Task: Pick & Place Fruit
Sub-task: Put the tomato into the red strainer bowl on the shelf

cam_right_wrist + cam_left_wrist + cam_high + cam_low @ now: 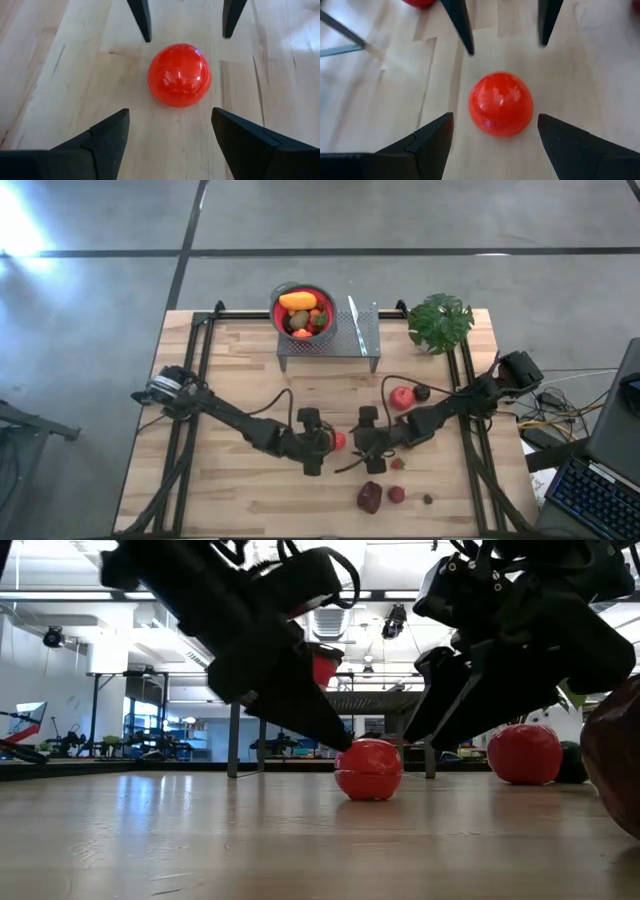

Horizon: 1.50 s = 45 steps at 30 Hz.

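A small red ball-shaped fruit [339, 441] rests on the wooden table between my two grippers; it also shows in the low view [368, 769]. My left gripper [326, 442] is open and comes down at it aslant from the table's left. Its fingertips stand on either side of the fruit [501, 104], and I see no touch. My right gripper [356, 444] is open and faces the same fruit [179, 75] from the right, with its fingertips just short of it. A red-lined bowl [303, 310] holds an orange fruit, kiwis and red fruit.
The bowl stands on a metal mesh rack [345, 345] at the far middle, beside a green plant [440, 320]. A red apple [401, 397] and a dark fruit [422, 392] lie to the right. A maroon fruit [370, 497] and small berries [397, 494] lie nearer.
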{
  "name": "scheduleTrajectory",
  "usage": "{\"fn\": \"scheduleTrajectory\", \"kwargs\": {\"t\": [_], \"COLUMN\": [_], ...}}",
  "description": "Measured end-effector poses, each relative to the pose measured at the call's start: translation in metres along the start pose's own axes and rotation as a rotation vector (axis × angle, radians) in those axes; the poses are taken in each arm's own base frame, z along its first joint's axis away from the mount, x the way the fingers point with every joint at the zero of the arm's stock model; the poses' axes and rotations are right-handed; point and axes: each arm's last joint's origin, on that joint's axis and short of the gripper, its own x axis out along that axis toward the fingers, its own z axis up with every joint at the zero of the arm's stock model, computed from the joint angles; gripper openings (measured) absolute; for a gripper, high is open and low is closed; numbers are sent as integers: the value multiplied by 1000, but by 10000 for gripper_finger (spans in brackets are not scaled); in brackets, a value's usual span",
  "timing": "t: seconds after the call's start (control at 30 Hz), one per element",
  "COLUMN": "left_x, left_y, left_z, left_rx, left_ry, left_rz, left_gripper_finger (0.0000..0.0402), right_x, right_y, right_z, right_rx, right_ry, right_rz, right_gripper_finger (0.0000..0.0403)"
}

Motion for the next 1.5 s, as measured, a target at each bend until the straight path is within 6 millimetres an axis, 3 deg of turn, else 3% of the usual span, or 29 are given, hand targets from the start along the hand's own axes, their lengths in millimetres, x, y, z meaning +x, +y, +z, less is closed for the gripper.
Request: {"fn": "scheduleTrajectory", "kwargs": {"t": [0.53,0.8,1.0,1.3,1.5], "left_x": [16,18,37,48,49], "left_y": [18,18,10,5,5], "left_z": [-16,-19,-27,-22,-18], "left_rx": [-110,-128,-125,-114,-97], "left_ry": [-20,-41,-25,-33,-43], "left_rz": [-126,-147,-192,-192,-191], "left_gripper_finger": [294,294,294,294,294], "right_x": [4,5,6,25,38], "right_y": [-8,-11,-13,-9,-5], "right_z": [2,2,1,-13,-15], "right_rx": [11,13,18,20,29], "right_ry": [0,-1,3,75,49], "right_rz": [49,47,44,58,93], "right_gripper_finger": [238,227,225,233,212]}}
